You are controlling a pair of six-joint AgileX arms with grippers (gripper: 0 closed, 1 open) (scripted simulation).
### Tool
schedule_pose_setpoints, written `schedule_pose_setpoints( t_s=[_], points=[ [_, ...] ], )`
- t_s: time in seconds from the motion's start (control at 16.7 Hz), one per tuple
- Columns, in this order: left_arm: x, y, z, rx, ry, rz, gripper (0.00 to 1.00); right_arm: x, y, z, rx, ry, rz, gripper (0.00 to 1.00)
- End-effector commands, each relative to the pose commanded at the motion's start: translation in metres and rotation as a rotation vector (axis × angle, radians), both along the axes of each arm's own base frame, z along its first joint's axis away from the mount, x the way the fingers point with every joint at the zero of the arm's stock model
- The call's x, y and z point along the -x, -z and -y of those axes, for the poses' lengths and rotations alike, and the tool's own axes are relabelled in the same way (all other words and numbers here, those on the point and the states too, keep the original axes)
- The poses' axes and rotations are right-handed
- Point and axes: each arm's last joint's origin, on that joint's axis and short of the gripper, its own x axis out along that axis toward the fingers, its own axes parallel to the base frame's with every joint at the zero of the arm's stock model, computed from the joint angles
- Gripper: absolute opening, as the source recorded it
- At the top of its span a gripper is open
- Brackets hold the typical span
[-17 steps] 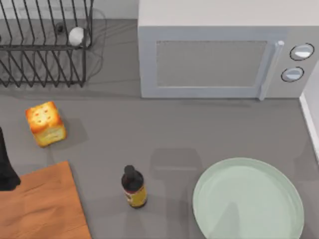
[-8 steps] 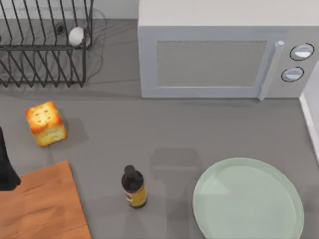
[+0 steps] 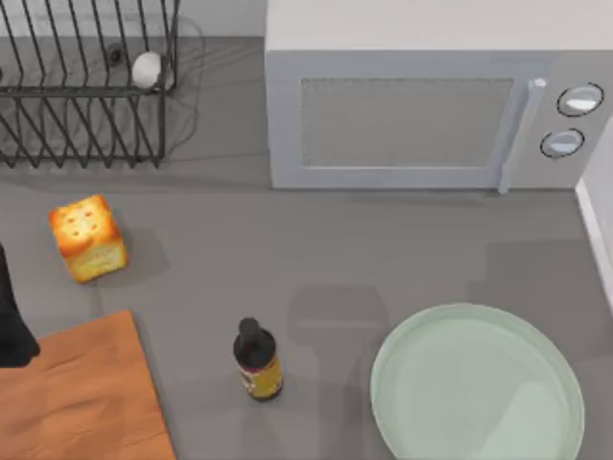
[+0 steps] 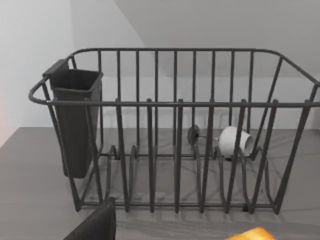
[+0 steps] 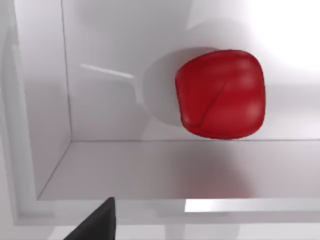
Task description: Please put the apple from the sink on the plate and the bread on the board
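**Right arm over the sink, apple not yet taken**

The apple [image 5: 220,93] lies on the pale floor of the sink [image 5: 45,125], near one wall, seen from the right wrist; whether the right gripper is spread or pressed together I cannot tell. A good approach, I judge, is straight down and centred on the fruit, clear of the wall, gripping across its flatter sides. The plate [image 3: 565,383] waits bare at the worktop's right. The bread [image 3: 87,239] sits on the worktop [image 3: 287,249] apart from the board [image 3: 86,402]; the left arm is parked at the left edge, its gripper's state likewise untellable.
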Motion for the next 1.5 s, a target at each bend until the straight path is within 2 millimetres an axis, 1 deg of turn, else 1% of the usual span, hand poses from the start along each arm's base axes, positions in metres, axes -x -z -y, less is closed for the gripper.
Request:
schedule_pose_setpoints(
  t_s=[0.12, 0.24, 0.54, 0.66, 0.72, 0.84, 1.08, 1.26, 1.38, 1.5],
  points=[
    [0.0, 0.0, 0.0, 0.0, 0.0, 0.0, 1.0, -0.011, 0.012, 0.007, -0.016, 0.0, -0.062, 1.0],
    [0.0, 0.0, 0.0, 0.0, 0.0, 0.0, 1.0, -0.016, 0.017, 0.011, -0.025, 0.001, -0.092, 1.0],
    [0.0, 0.0, 0.0, 0.0, 0.0, 0.0, 1.0, -0.016, 0.017, 0.009, -0.025, -0.004, -0.093, 1.0],
    [0.0, 0.0, 0.0, 0.0, 0.0, 0.0, 1.0, -0.017, 0.023, 0.009, -0.025, -0.003, -0.096, 1.0],
    [0.0, 0.0, 0.0, 0.0, 0.0, 0.0, 1.0, -0.019, 0.03, 0.01, -0.026, -0.003, -0.099, 1.0],
    [0.0, 0.0, 0.0, 0.0, 0.0, 0.0, 1.0, -0.022, 0.053, 0.011, -0.027, -0.003, -0.102, 1.0],
    [0.0, 0.0, 0.0, 0.0, 0.0, 0.0, 1.0, -0.026, 0.114, 0.013, -0.023, -0.001, -0.087, 1.0],
    [0.0, 0.0, 0.0, 0.0, 0.0, 0.0, 1.0, -0.021, 0.154, 0.012, -0.022, 0.0, -0.084, 1.0],
    [0.0, 0.0, 0.0, 0.0, 0.0, 0.0, 1.0, -0.017, 0.169, 0.011, -0.025, 0.001, -0.093, 1.0],
    [0.0, 0.0, 0.0, 0.0, 0.0, 0.0, 1.0, -0.016, 0.172, 0.011, -0.026, 0.001, -0.095, 1.0]
  ],
)
